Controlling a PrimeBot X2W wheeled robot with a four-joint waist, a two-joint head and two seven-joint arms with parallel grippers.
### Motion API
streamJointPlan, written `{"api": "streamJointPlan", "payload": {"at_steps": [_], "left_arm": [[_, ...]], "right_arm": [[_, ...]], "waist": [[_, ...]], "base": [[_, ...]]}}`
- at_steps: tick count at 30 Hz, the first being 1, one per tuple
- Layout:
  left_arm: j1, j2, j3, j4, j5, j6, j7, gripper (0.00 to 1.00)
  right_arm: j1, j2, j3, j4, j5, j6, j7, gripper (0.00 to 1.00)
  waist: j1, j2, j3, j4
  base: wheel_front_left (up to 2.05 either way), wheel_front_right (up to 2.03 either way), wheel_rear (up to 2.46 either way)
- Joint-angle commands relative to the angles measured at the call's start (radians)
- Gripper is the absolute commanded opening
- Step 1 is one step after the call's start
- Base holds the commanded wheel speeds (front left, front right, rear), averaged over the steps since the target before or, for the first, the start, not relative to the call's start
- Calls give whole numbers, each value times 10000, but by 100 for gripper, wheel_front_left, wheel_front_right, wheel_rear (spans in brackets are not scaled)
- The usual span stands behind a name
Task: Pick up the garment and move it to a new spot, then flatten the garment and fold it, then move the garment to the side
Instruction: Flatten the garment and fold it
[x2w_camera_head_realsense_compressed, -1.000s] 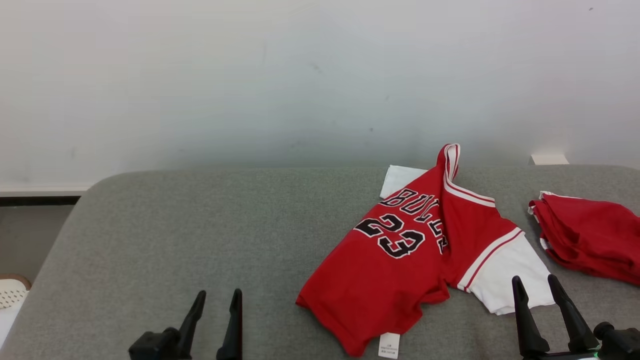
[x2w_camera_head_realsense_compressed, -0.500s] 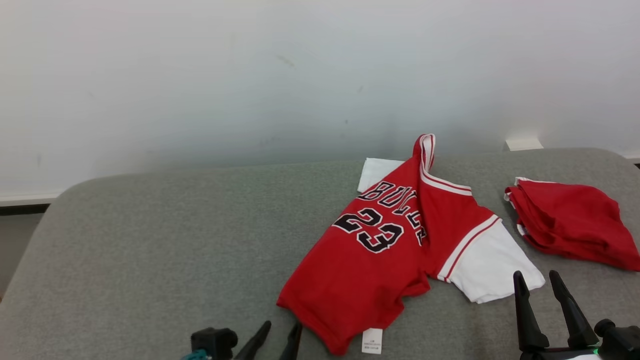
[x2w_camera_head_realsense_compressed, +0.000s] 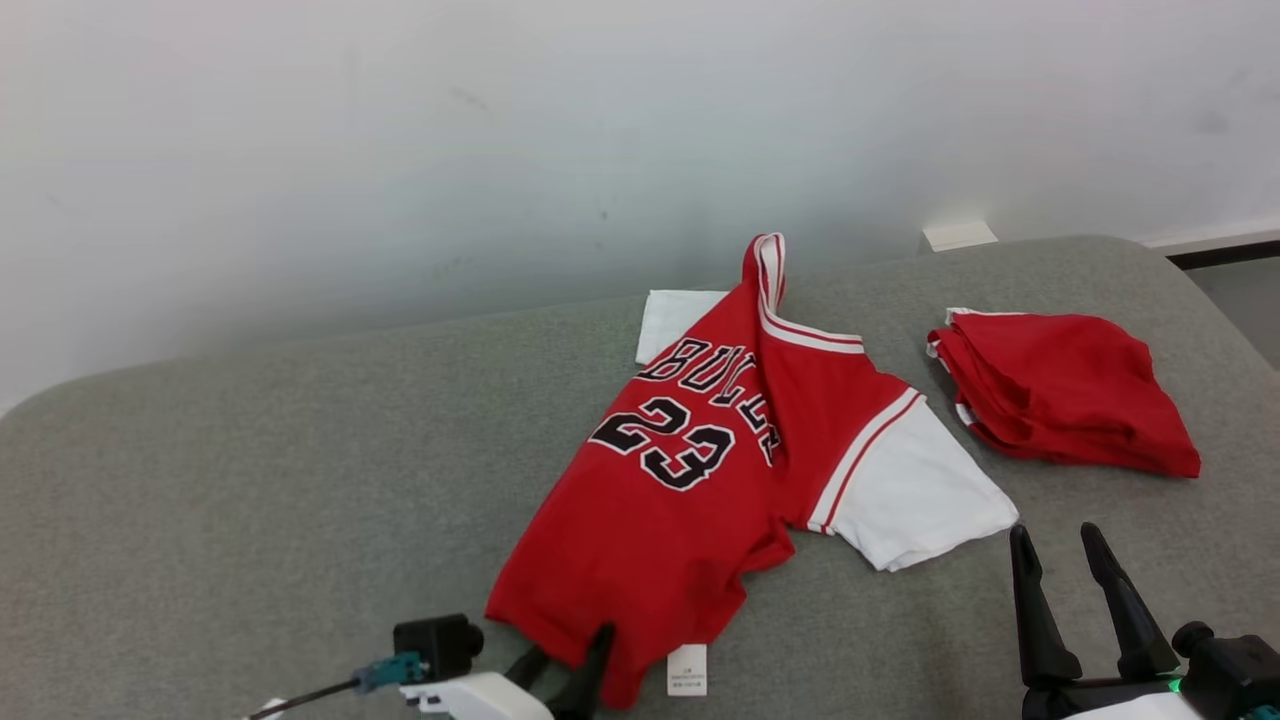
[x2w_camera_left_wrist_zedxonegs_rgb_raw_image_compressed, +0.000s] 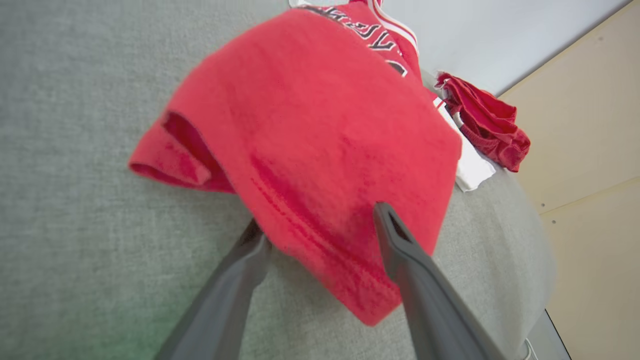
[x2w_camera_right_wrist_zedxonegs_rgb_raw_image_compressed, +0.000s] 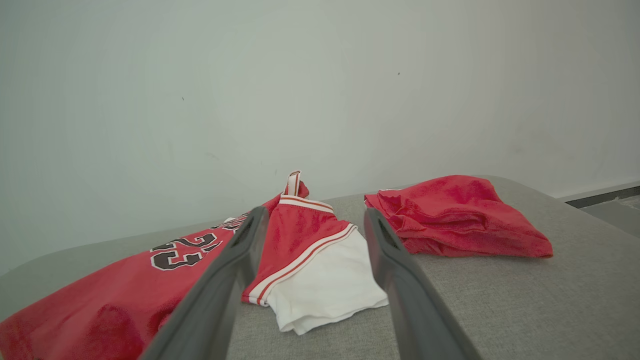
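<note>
Red jersey (x2w_camera_head_realsense_compressed: 690, 500): lies rumpled and skewed on the right half of the grey cushion (x2w_camera_head_realsense_compressed: 250, 480), number side up, neck strap toward the wall, hem toward the robot.
Hem (x2w_camera_left_wrist_zedxonegs_rgb_raw_image_compressed: 320, 260): its near corner sits between the jaws of the left gripper (x2w_camera_left_wrist_zedxonegs_rgb_raw_image_compressed: 319, 219). One finger looks tucked beneath the edge and the other rests over the cloth.
Left gripper state: spread wide, nothing pinched yet.
Step in hand: by my reading, the first grab, ahead of carrying the jersey to a new spot.
Doing it well: push in a touch deeper so both layers of the hem are bitten, not just the top one. Close fully before lifting, as a shallow bite on this slack knit would likely slip.
Tag (x2w_camera_head_realsense_compressed: 687, 670): white, hangs at the hem just beside the fingers. Keep off it, since it would give a weak hold.
Sleeve (x2w_camera_head_realsense_compressed: 915, 500): white, splayed to the right, near the right gripper (x2w_camera_head_realsense_compressed: 1053, 533).
Right gripper state: released, empty, hovering above the cushion just short of the sleeve. A second hold there or at the shoulder would stop the jersey bunching as it lifts.
Pile (x2w_camera_head_realsense_compressed: 1060, 390): other red cloth, apart from the jersey on the far right. Lift away from it, toward the cushion's left side.
</note>
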Motion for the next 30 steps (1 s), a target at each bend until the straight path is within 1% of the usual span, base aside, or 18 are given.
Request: {"api": "streamJointPlan", "payload": {"at_steps": [1,2,3,6,8,10,14,17,20,22,25,26,27,30], "left_arm": [[-196,124,-37,40,-83,-25,-162,81],[-337,144,-74,25,-137,-26,-306,16],[-428,177,-87,-15,-208,-27,-443,0],[-599,371,18,-141,-413,-23,-887,0],[-790,603,146,-224,-350,-16,-1191,0],[-855,686,231,-246,-333,14,-1306,0],[-1275,1175,497,-262,69,375,-1670,0],[-1822,1419,593,-74,264,533,-1653,0],[-2616,1642,753,483,377,632,-1606,0],[-3161,1775,840,1128,416,764,-1674,0],[-3805,1699,757,2223,595,815,-1755,0],[-3983,1610,703,2545,642,763,-1784,53],[-4115,1530,658,2823,666,688,-1847,100],[-4290,1349,605,3475,695,537,-2063,100]], "right_arm": [[-130,14,19,12,-41,1,-26,100],[-146,13,0,9,-42,1,-26,100],[-151,16,-32,-4,-49,1,-26,100],[-63,26,-138,-29,-74,1,-27,100],[3,53,-141,-15,-104,1,-27,100],[0,59,-131,-21,-102,1,-27,100],[-54,78,-106,-97,-89,1,-27,100],[-105,21,-111,-51,-114,1,-27,100],[-278,-25,-47,-12,-86,1,-27,100],[-329,-28,51,11,-87,1,-25,100],[-506,-87,206,96,-53,1,-27,100],[-565,-106,230,142,-45,1,-27,100],[-604,-112,239,168,-31,1,-27,100],[-592,-126,180,276,-22,1,-27,100]], "waist": [[0,-1,42,-92],[0,-1,46,-117],[0,-1,42,-130],[0,-1,17,-88],[0,-1,1,-20],[0,-1,1,-3],[0,-1,98,25],[0,-1,262,50],[0,-1,479,22],[0,-1,604,-31],[0,-1,753,-157],[0,-1,783,-181],[0,-1,802,-190],[0,-1,804,-149]], "base": [[0,0,0],[0,0,0],[0,0,0],[0,0,0],[0,0,0],[0,0,0],[0,0,0],[0,0,0],[0,0,0],[0,0,0],[0,0,0],[0,0,0],[0,0,0],[0,0,0]]}}
